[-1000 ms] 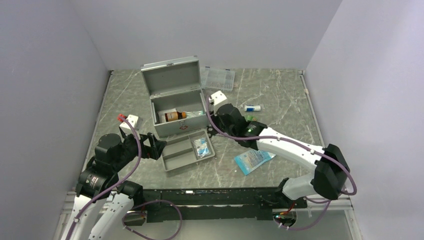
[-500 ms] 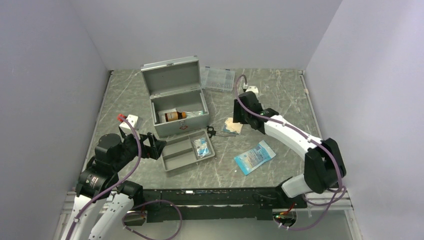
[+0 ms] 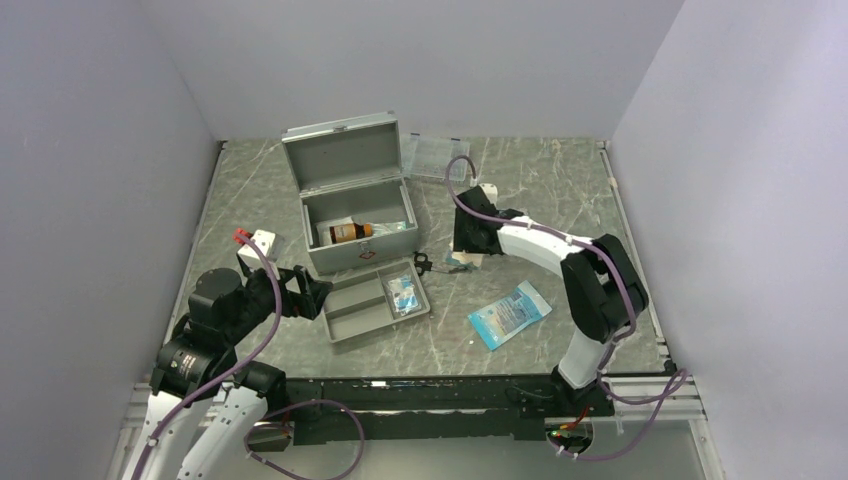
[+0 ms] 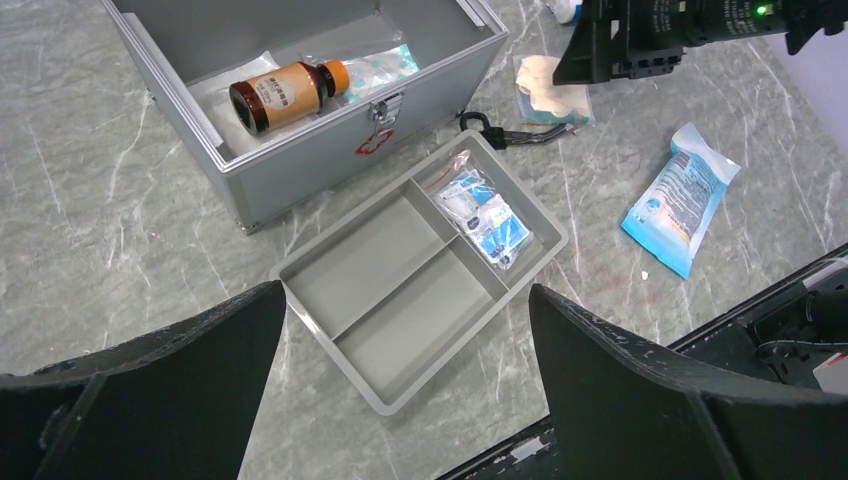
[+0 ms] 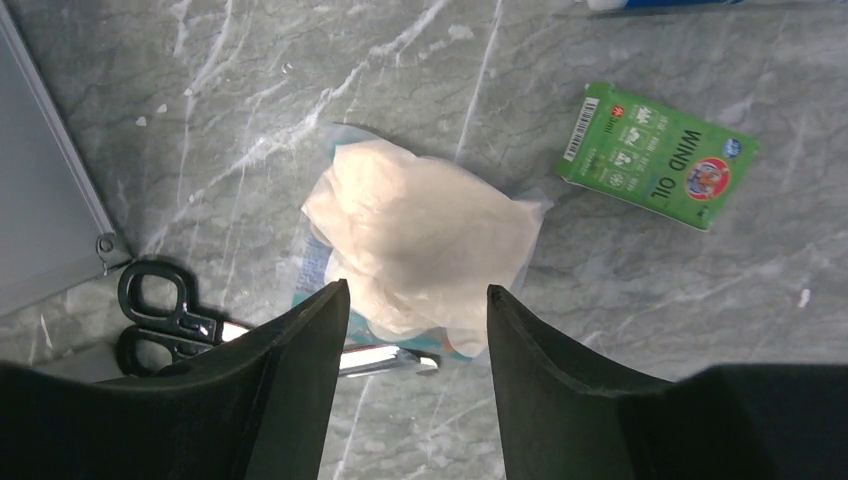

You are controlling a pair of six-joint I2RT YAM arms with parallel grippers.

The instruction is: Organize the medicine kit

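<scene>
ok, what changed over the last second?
Right arm folded in, its elbow swinging from the near right edge toward mid-table. The right hand shifted slightly right, away from the kit, and now hangs open over the gauze pack. No grasp visible. Left hand, kit, tray and blue pouch stayed put.

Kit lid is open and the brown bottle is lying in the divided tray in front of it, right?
Not quite. The brown bottle lies inside the open medicine kit, not in the divided tray. The left wrist view shows it.
</scene>
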